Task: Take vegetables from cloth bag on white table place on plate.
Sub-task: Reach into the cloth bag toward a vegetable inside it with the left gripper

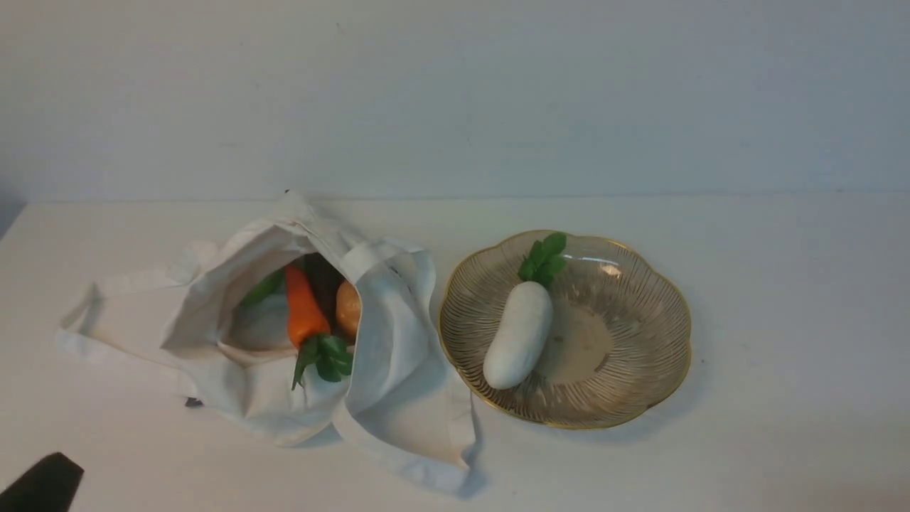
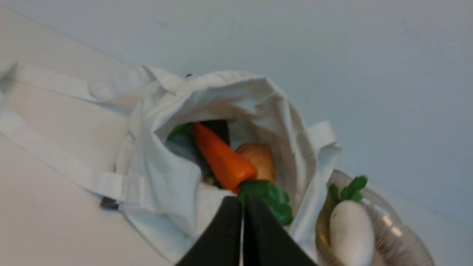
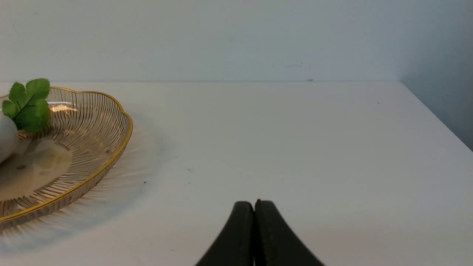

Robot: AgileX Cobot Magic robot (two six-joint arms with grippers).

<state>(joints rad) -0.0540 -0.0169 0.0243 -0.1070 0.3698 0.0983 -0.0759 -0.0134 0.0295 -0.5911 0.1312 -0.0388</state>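
Vegetables: carrot [image 1: 306, 306] and tan round one [image 1: 348, 309] in the mouth of the cloth bag [image 1: 266, 402], a green one [image 1: 263, 288] and a dark one [image 1: 323, 277] deeper in; the bag lies on the worktop [image 1: 782, 370], to the left of the plate [image 1: 569, 423]
Carrot, feel: probably light, with a firm, smooth body and a little slip on the taper; its leaves [image 1: 330, 358] look soft and likely to fold
Carrot, hold: best across the thick part of the orange body, just behind the leaves, where it looks easiest to reach; the leaves alone would make a poor grip
Round one: likely light and prone to roll; take it across its middle, once the carrot is out of the way
Green and dark ones: partly hidden, so their best holds cannot be told yet
Bag: limp cloth, easily pinched along with a vegetable
Plate: looks like glass, so probably hard and breakable; a low, gentle release would suit it
Left jaws [image 2: 244, 207]: closed together, nothing between them
Right jaws [image 3: 255, 207]: closed together, empty
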